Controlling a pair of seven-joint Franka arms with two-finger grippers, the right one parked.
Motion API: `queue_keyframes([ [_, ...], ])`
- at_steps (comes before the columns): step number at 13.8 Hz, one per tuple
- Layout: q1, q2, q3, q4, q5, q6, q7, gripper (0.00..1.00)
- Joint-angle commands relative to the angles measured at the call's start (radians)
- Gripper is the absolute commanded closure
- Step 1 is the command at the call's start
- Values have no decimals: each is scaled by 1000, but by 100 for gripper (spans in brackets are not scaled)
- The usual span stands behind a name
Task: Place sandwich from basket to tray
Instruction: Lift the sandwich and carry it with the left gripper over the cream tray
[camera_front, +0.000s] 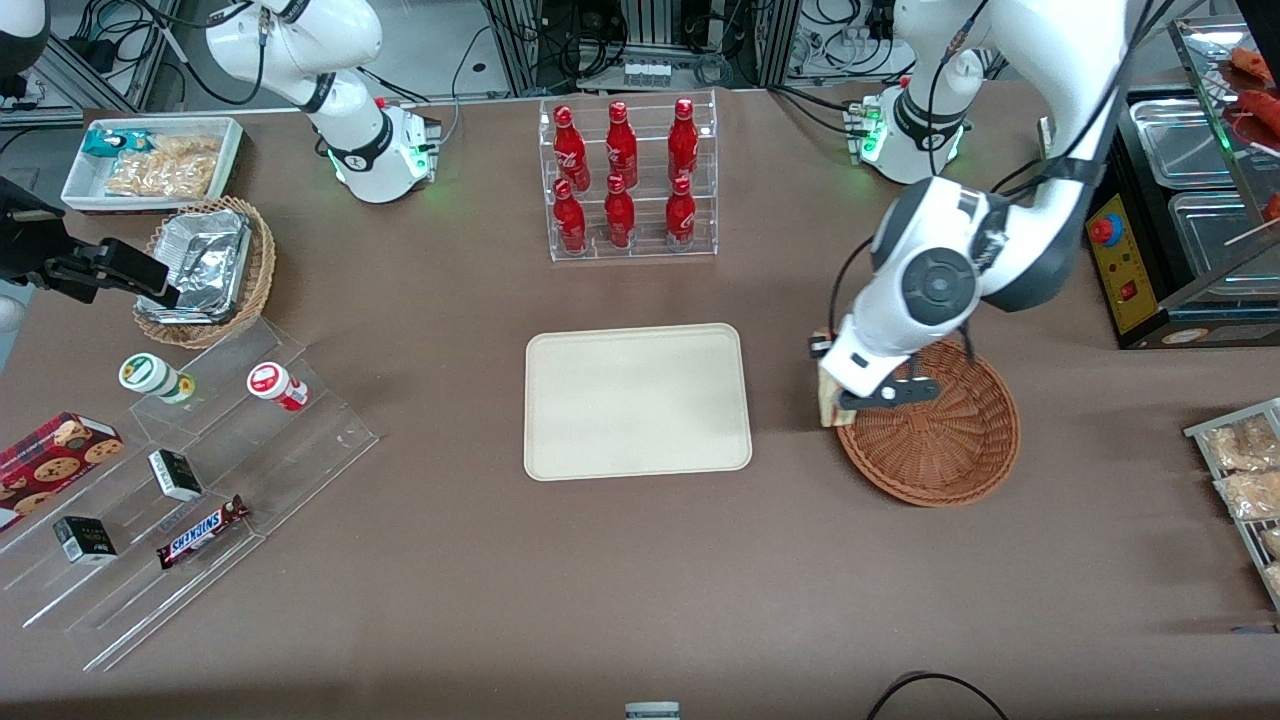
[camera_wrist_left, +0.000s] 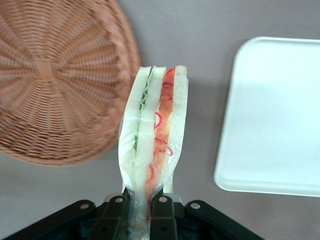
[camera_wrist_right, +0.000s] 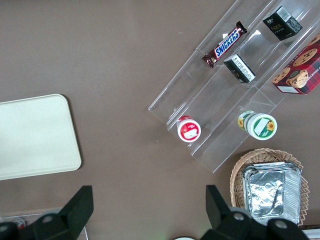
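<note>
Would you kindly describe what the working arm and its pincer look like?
The working arm has glossy white rounded shells, dark grey joint bands, a round grey cap, and black cables alongside. Its base glows green. The pincer is black, with screw-fastened plates.

The front view looks steeply down on the whole desk (camera_front: 640, 600) from high up. Both wrist views face straight down at close range. All three views share the tray (camera_front: 637, 400) (camera_wrist_left: 280, 115) (camera_wrist_right: 35, 135).

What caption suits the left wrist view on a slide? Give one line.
Pincer shut on the wrapped sandwich, held above the table between the basket and the tray.
</note>
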Motion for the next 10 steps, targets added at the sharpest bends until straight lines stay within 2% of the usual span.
queue_keyframes([
  [1,-99,124,0,139,16,-17,-138,95],
  [7,-260,321,1,389,50,-19,-360,95],
  [10,-323,414,1,495,97,-16,-463,95],
])
